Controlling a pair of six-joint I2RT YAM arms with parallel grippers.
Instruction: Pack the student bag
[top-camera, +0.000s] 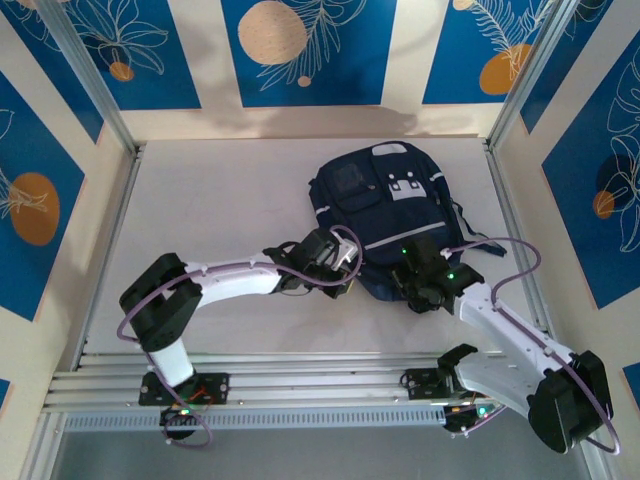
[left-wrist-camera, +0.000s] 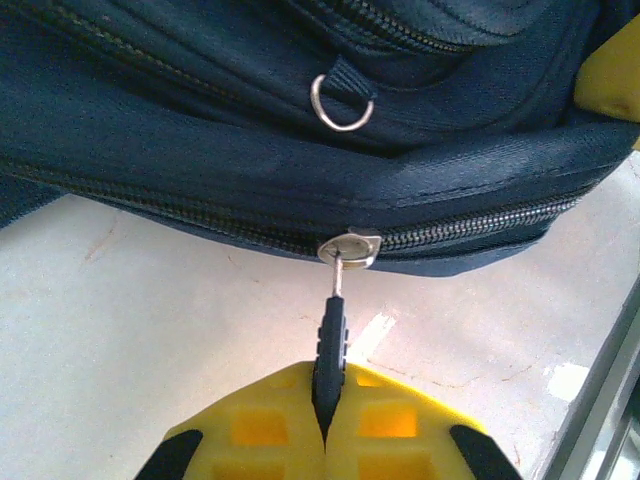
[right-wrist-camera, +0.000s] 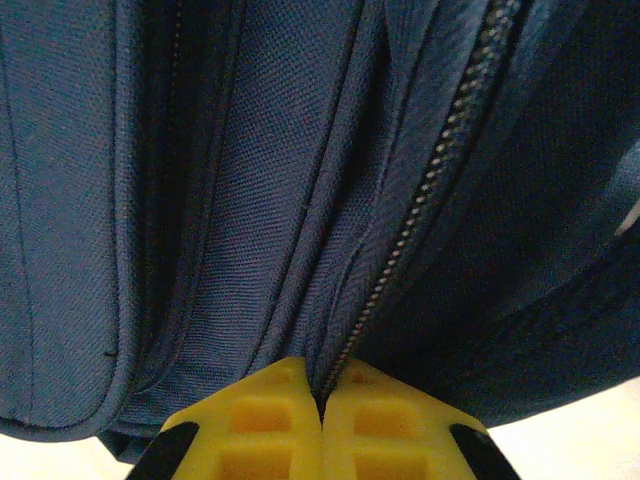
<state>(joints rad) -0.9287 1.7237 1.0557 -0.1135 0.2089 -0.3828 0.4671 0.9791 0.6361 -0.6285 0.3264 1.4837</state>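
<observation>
The student bag, a navy-blue backpack with pale grey stripes, lies flat on the table with its near edge toward the arms. My left gripper is at the bag's near left edge. In the left wrist view its yellow fingers are shut on the black zip pull, which hangs from a silver slider on the closed zip. My right gripper is at the bag's near right edge. Its yellow fingers pinch a fold of the bag's fabric beside a zip line.
A metal ring hangs on the bag above the zip. The pale table has raised rails on the left, right and near sides. Purple cables loop off both arms. A bag strap trails to the right.
</observation>
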